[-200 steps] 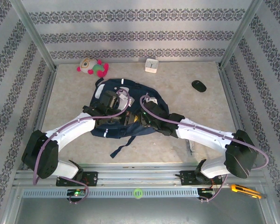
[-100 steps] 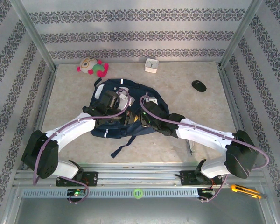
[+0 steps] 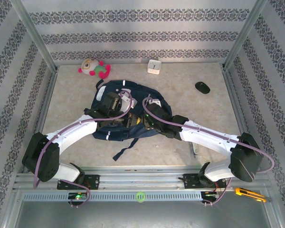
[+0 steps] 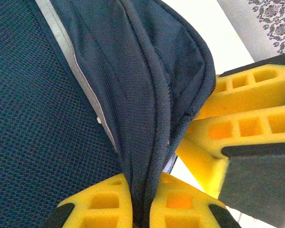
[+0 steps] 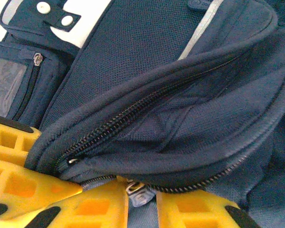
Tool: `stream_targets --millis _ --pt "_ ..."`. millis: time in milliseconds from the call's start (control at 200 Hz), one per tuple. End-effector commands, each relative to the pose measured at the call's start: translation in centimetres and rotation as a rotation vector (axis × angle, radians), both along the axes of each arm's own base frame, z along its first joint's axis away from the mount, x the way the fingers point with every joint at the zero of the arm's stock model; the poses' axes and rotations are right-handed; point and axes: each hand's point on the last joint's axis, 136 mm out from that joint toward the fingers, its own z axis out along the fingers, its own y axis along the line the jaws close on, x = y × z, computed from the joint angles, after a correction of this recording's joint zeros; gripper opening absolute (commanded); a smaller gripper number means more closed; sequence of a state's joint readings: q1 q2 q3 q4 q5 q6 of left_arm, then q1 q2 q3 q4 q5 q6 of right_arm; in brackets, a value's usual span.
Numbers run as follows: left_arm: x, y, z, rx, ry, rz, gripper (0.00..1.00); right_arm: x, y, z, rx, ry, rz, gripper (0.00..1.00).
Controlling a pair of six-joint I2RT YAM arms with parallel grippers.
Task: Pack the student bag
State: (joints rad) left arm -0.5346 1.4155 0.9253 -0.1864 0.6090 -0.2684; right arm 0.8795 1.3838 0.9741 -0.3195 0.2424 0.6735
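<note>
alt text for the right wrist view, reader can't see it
Close-up of a navy bag with one zipper gaping partly open, seen from just behind the right gripper. Its yellow fingers flank a zipper pull at the bottom edge. A small windowed pocket sits at the left.

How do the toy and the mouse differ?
Colour: the toy is beige, pink and green; the mouse is plain black.
Shape: the toy is bulky and rounded; the mouse is a low, flat oval.
Place: the toy lies far left, the mouse far right.
Both lie on the table, outside the bag and apart from it.
</note>
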Motion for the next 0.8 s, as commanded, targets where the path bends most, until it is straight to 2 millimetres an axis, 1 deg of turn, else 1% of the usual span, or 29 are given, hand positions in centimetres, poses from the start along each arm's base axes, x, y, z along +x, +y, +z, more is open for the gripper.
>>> stream_targets --millis 0,95,160,305,470,580,710,794 --pt "-1.0 -0.3 1.1 -0.038 0.025 -0.037 0.00 0.5 -3.0 0.0 -0.063 -0.030 -0.064 0.20" --pt "-0.9 -0.4 1.2 -0.041 0.025 -0.036 0.00 -0.2 -2.2 0.1 -0.010 -0.008 -0.005 0.20" --pt "-0.9 -0.4 1.3 -0.043 0.026 -0.033 0.00 -0.7 -2.2 -0.1 0.007 0.025 0.015 0.24" --pt "-0.9 -0.4 1.5 -0.045 0.023 -0.034 0.00 -1.2 -1.8 0.0 0.056 0.060 0.045 0.31" --pt "-0.8 -0.5 1.7 -0.049 0.018 -0.036 0.00 -1.1 -0.8 0.5 0.087 0.065 0.075 0.36" --pt "-0.8 -0.6 1.7 -0.053 0.019 -0.039 0.00 -0.8 -0.4 0.4 0.087 0.070 0.079 0.39" --pt "-0.9 -0.6 1.9 -0.056 0.017 -0.040 0.00 -0.1 -1.0 -0.3 0.021 0.057 0.046 0.39" --pt "-0.8 -0.6 2.0 -0.060 0.014 -0.039 0.00 0.3 -0.9 -0.7 -0.005 0.054 0.051 0.39"
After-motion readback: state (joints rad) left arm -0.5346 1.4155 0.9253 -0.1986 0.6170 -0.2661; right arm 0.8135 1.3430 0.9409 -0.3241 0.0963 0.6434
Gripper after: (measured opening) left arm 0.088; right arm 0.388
